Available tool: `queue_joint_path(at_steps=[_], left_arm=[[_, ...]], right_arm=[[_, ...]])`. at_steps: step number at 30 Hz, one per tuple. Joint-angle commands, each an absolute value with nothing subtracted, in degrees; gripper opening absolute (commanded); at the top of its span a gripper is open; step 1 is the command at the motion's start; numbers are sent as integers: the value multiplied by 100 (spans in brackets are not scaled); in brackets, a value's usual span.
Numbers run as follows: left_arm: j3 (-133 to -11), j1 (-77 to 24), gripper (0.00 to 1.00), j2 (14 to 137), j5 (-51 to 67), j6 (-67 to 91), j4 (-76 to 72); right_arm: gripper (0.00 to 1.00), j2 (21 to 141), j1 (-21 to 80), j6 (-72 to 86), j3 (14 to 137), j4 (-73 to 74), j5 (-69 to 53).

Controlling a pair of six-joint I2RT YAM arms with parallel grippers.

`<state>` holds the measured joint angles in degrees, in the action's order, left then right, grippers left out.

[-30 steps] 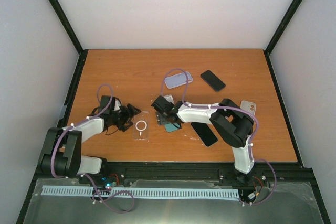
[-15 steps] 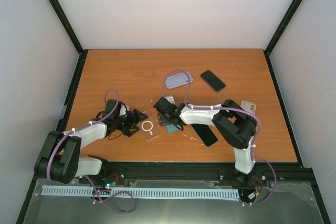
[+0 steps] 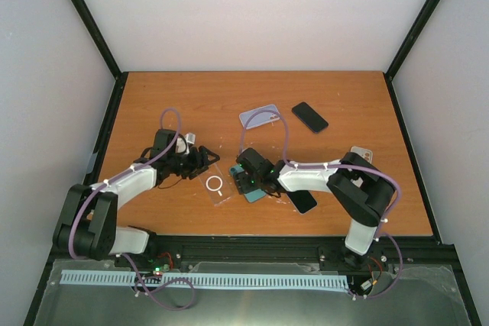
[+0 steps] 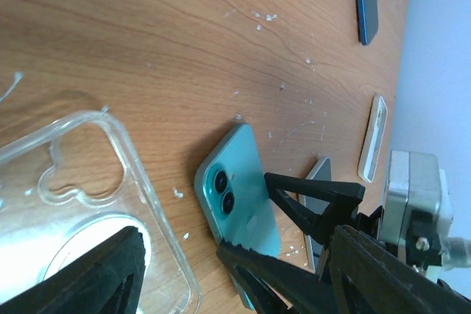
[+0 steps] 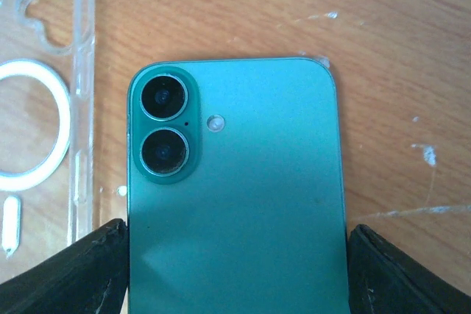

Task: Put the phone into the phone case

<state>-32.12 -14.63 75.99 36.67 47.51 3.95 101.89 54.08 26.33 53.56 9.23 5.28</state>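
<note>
**Teal phone pinched beside the clear case**

Top view: the teal phone (image 3: 256,195) lies at 3 o'clock of the clear case (image 3: 216,185), half hidden under the right gripper (image 3: 248,185). The left gripper (image 3: 202,159) sits at the case's 11 o'clock.

Left wrist: the left fingers (image 4: 96,277) stand wide apart, holding nothing; the case is cut off.

Right wrist: the pads (image 5: 96,266) touch both long edges of the phone, which lies cameras up; its lower end is cut off.

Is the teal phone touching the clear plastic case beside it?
Apart. The right wrist view shows a strip of bare wooden table between the teal phone and the clear plastic phone case.
</note>
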Motion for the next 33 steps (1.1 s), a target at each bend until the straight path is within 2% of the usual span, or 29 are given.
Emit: queue_joint_path(at_steps=[1,10,22,33], left_arm=[[-3708,-1494,69,7783,4011,4018,524],[-4201,-1494,65,8207,4444,3281,1177],[-4138,-1502,60,8776,5530,3201,620],[-4198,-1505,59,9028,5974,3261,434]], right_arm=[[58,9865,5432,2311,5023,579,39],[57,9056,5432,1602,4441,-211,-277],[56,8594,5464,1115,4310,-466,-296],[55,8542,5536,914,4390,-415,-379]])
